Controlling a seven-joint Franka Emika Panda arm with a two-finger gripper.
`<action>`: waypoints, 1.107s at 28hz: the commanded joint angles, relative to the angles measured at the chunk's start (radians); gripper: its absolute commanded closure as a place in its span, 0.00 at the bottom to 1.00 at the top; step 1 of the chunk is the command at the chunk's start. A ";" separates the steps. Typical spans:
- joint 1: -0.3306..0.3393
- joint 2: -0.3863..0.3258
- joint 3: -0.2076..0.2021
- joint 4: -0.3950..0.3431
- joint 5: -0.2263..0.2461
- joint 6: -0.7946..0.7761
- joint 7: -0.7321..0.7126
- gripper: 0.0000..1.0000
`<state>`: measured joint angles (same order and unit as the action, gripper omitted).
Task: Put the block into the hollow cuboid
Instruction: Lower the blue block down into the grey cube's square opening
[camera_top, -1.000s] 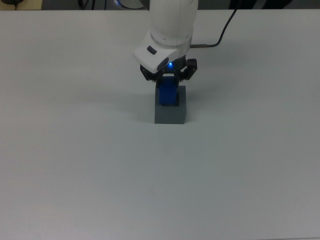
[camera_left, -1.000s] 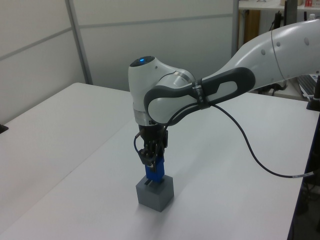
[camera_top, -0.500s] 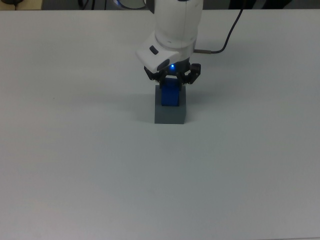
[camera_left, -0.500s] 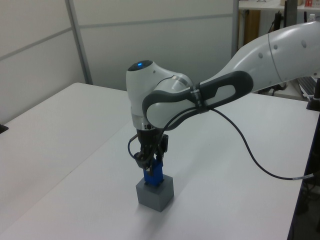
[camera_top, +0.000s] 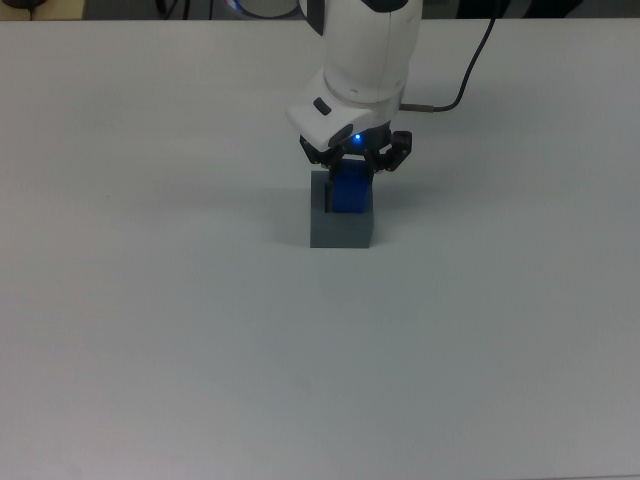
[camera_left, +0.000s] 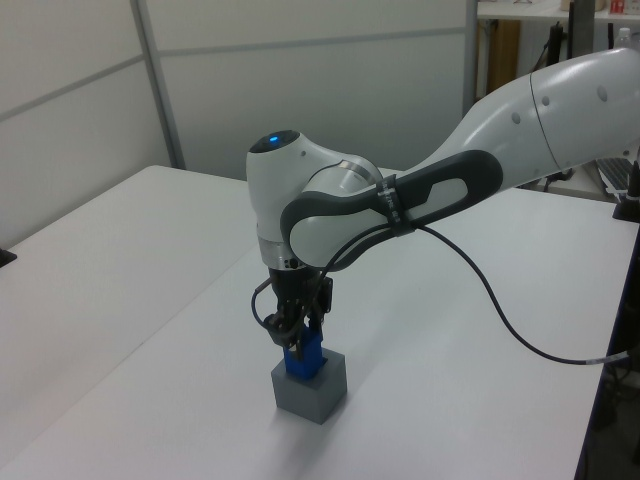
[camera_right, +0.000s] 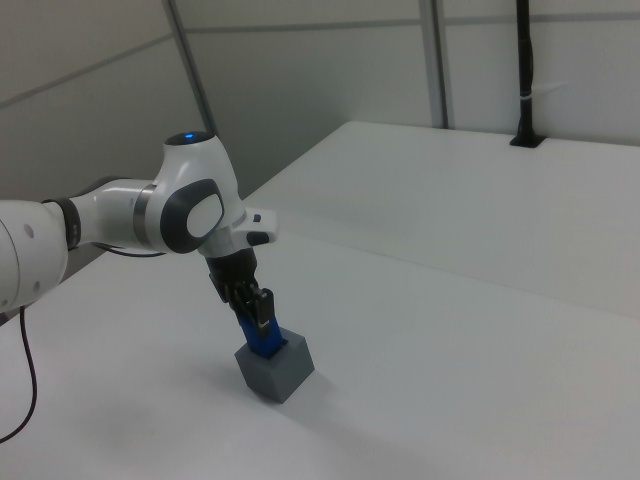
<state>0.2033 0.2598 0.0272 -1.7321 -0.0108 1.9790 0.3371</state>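
Lower than half a second ago, the blue block (camera_top: 349, 190) now sits at the top of the grey hollow cuboid (camera_top: 341, 226), not yet inside it, and my wrist has drifted a little toward the top view's right as it came down.

Top view: my gripper (camera_top: 352, 163) stands straight above the block, fingers pinching it from either side, the blue status light glowing just over it. The cuboid rests on the white desk (camera_top: 150, 330) nearer the far edge than the near one, roughly midway between the top view's left and right edges. A sliver of dark recess shows on the top view's left of the block, so it rides toward the recess's right side.

Left view: the block (camera_left: 303, 355) is still wholly above the cuboid's (camera_left: 310, 388) rim, with my gripper (camera_left: 295, 338) clamped on it from above. Its long axis looks near upright, perhaps leaning slightly.

Right view: my gripper (camera_right: 258, 318) comes in at a slant, and the block (camera_right: 266, 342) seems tilted with it, its lower end not yet in the cuboid's (camera_right: 275, 369) opening. I judge the coming move turns on this: block directly beneath my fingers, axis pointing down, needing a shift sideways to line up with the recess, then a short straight descent before letting go.
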 joint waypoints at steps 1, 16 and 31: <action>0.015 0.001 -0.016 -0.014 -0.011 0.006 0.007 0.75; 0.005 -0.002 -0.029 -0.015 -0.041 -0.016 -0.101 0.75; 0.010 -0.010 -0.018 -0.020 -0.046 -0.058 -0.116 0.72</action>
<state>0.2022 0.2570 0.0126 -1.7325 -0.0468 1.9567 0.2359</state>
